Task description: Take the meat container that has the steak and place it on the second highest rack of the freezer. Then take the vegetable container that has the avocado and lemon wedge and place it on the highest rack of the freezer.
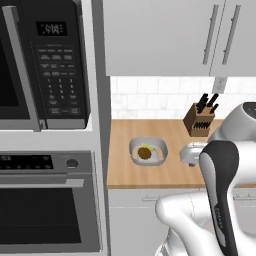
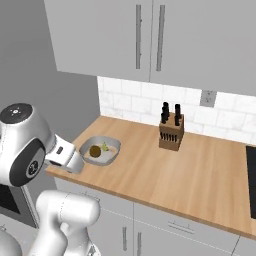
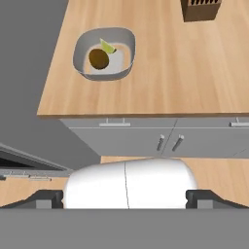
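Over at left centre of the hand view, grey vegetable container (image 3: 104,59) sitting on the wooden countertop (image 3: 194,73), avocado (image 3: 98,58) inside touching the lemon wedge (image 3: 107,46). Further right, knife block (image 3: 200,9) at the top edge, well apart. Down at the bottom corners, fingers (image 3: 46,199) spread wide, holding nothing.

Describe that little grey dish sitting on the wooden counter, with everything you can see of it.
The shallow pale-grey container with rounded corners rests flat on the light wooden countertop, near its left end and left of the brown knife block. Its raised rim looks smooth, like plastic or metal. Inside lie a round dark olive-brown avocado and a small yellow-green lemon wedge, close together. No lid.
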Robot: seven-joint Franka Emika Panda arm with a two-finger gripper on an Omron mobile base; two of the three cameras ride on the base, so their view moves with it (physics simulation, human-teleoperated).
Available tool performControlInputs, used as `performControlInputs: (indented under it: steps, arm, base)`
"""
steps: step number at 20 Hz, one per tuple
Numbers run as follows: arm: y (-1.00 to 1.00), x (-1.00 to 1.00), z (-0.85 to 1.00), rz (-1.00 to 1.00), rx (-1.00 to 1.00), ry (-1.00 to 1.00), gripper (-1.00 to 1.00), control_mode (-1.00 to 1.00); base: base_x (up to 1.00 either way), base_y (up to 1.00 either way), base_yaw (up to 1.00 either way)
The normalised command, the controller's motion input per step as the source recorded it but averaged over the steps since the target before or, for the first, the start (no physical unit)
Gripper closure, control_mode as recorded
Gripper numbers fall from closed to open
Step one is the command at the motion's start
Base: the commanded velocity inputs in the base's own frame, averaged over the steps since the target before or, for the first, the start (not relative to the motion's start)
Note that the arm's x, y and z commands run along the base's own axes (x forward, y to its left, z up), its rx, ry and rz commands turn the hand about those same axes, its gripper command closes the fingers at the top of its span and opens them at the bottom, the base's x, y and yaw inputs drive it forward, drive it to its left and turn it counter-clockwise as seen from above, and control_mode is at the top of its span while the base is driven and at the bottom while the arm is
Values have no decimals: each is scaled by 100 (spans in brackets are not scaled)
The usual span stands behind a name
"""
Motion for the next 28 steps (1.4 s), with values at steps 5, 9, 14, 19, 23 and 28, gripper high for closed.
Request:
performControlInputs:
  steps: [5, 9, 14, 19, 23, 28]
  arm:
    - [0, 0, 0, 0, 0, 1, -100, -100]
    - [0, 61, 0, 0, 0, 35, -100, -100]
    - [-13, 57, -31, 4, 1, 4, -100, -100]
    - [0, 77, -81, 0, -4, -12, -100, -100]
    - [-22, 100, -54, 0, 0, 1, -100, -100]
    - [-47, 99, -4, 0, 8, 19, -100, -100]
  base:
    - [0, 0, 0]
    - [0, 0, 0]
    - [0, 0, 0]
    - [0, 0, 0]
    - [0, 0, 0]
    - [0, 0, 0]
